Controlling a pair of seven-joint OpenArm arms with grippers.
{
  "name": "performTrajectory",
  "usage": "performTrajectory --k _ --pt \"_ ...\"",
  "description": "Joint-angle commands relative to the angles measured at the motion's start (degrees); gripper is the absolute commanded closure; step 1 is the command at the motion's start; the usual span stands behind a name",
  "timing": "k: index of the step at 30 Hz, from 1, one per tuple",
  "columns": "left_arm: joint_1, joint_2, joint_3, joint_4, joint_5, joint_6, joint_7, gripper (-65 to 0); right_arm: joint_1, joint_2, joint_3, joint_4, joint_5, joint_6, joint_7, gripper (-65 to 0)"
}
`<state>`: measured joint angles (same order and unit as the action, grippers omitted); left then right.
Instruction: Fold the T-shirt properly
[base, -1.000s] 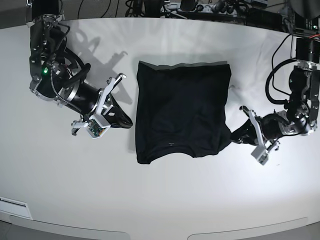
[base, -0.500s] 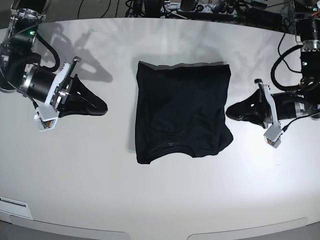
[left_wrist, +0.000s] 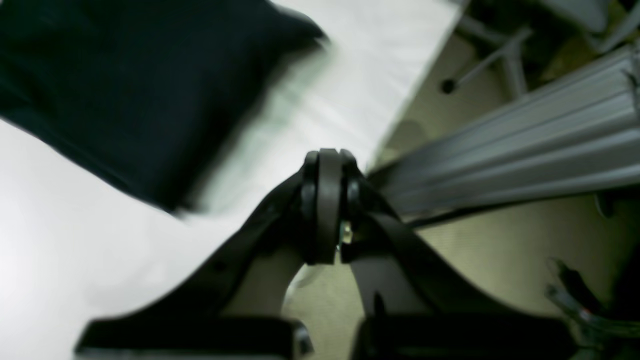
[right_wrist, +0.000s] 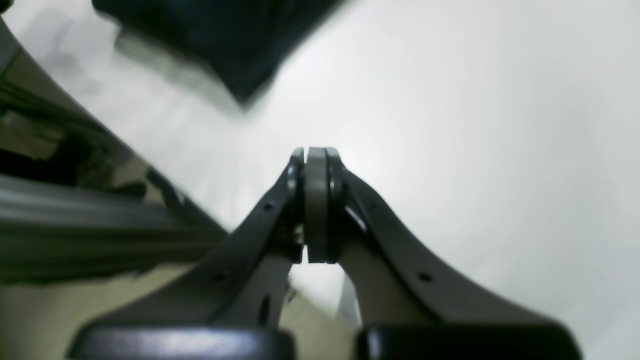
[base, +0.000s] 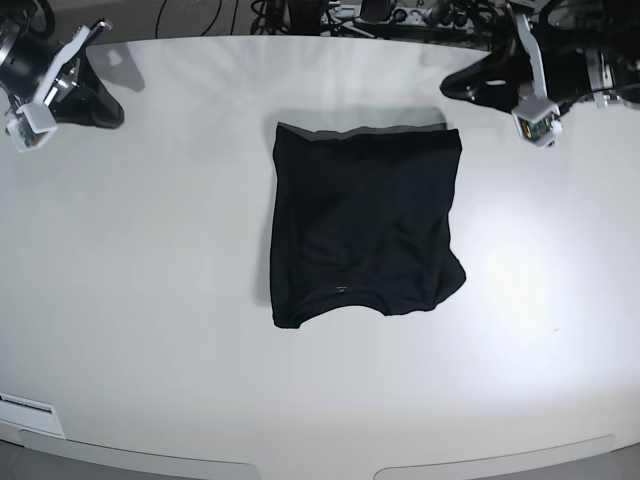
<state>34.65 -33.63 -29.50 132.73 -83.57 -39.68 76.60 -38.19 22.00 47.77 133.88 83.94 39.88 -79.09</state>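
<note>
The T-shirt (base: 362, 225) lies folded into a rough rectangle near the middle of the white desk (base: 150, 300), its far edge straight and its near edge a little uneven, with one corner bulging out toward the side of the left hand. Both hands are well apart from it, at the far corners of the desk. The left hand (base: 455, 84) sits at the far right of the base view, the right hand (base: 112, 112) at the far left. In the left wrist view the left hand (left_wrist: 327, 160) has its fingers pressed together with nothing between them, and the shirt (left_wrist: 125, 85) shows as a dark blurred mass beyond it. The right hand (right_wrist: 316, 155) is likewise closed and empty over bare desk; the dark shape ahead of it is probably a corner of the shirt (right_wrist: 220, 35), though the blur makes that uncertain
</note>
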Motion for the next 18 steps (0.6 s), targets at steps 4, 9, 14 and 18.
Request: performTrajectory --k 4,9,14,18 --pt "11.9 3.3 -3.8 2.3 -1.4 -0.3 2.9 0.0 -9.4 -0.3 3.0 0.6 1.1 0.1 -0.9 0.0" --pt "25.9 9.1 -4.5 2.3 -1.4 -0.3 3.4 0.0 -19.7 -4.8 3.0 0.6 1.1 0.1 -0.9 0.0" --pt "35.8 13.6 -4.0 2.3 -1.4 -0.3 3.4 0.0 -28.0 -7.1 2.1 -0.8 1.1 0.1 -0.9 0.0" --pt "38.2 14.7 -1.8 1.0 3.7 -0.3 3.4 0.0 -31.0 -7.0 -2.4 -7.5 1.1 0.1 -0.9 0.0"
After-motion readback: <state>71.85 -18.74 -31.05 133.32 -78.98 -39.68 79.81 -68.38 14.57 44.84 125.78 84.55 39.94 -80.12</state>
